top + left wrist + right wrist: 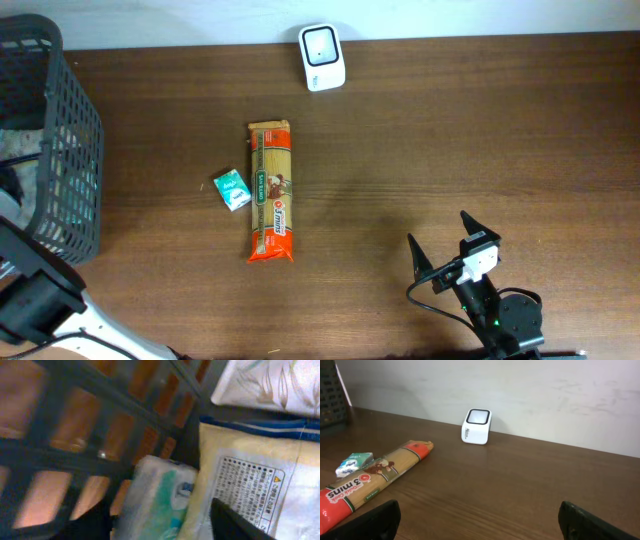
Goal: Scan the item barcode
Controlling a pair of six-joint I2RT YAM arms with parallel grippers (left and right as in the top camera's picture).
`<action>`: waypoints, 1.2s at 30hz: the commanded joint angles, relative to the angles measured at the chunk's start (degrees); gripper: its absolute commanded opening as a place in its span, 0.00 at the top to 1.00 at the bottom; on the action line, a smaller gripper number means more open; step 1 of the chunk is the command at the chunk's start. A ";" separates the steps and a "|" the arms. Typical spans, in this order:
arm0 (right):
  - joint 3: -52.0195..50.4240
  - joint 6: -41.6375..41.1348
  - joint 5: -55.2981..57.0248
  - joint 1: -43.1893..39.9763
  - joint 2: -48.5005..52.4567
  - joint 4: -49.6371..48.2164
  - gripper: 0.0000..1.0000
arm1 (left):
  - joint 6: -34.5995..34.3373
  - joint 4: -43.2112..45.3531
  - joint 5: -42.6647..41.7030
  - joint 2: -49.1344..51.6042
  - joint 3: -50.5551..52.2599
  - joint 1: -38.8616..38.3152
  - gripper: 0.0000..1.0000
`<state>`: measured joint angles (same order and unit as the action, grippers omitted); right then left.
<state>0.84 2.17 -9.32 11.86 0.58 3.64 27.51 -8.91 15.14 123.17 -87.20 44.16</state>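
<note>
In the left wrist view my left gripper (156, 522) is down inside the black mesh basket (75, 435). Its dark fingers (232, 525) stand either side of a white and green soft pack (160, 487); a strip of the cream printed bag (245, 475) shows between the right finger and the pack. The white barcode scanner (322, 57) (477, 426) stands at the table's far edge. A long orange pasta packet (271, 190) (370, 480) and a small teal pack (232, 188) (355, 463) lie mid-table. My right gripper (438, 228) (480, 517) hovers open over bare wood, holding nothing.
The basket (55, 140) fills the table's left end and holds several packets, among them a white patterned pouch (270, 382). My left arm (40, 300) reaches into it from the front left. Bare wood lies between the pasta packet and my right gripper.
</note>
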 commanded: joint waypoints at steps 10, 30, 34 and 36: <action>-0.52 0.42 -0.13 0.50 -0.37 0.02 0.01 | -6.19 0.02 2.69 -1.60 -0.61 0.26 1.00; -0.52 0.39 -0.13 0.50 -0.37 0.02 0.01 | -32.92 -44.30 -28.02 -34.86 6.95 -39.34 1.00; -0.52 0.39 -0.13 0.50 -0.37 0.02 0.01 | -32.92 -44.06 -21.51 -34.69 7.72 -42.34 1.00; -0.52 0.39 -0.13 0.50 -0.37 0.02 0.01 | -32.89 -43.69 -21.09 -34.73 7.72 -40.92 1.00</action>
<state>0.84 2.17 -9.34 11.86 0.58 3.64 -4.84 -53.19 -8.71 88.73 -79.53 1.17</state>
